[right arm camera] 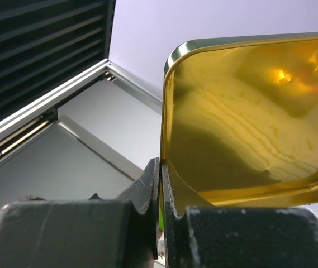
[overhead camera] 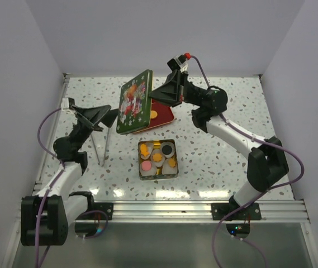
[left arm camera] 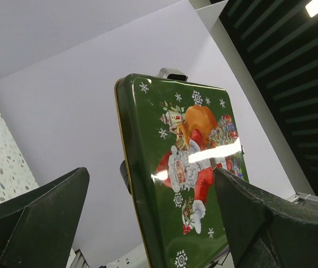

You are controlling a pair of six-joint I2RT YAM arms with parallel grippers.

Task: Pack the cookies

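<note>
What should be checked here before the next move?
1. Grip: right gripper shut on the edge of the lid: ok.
2. Free arm: left gripper open, facing the lid without touching it: ok.
3. Access: tin open, nothing over it: ok.
4. All cookies in the tin: not ok; a yellow piece seems to lie on the red tray.
5. Cookies below the tin's rim: cannot tell.
</note>
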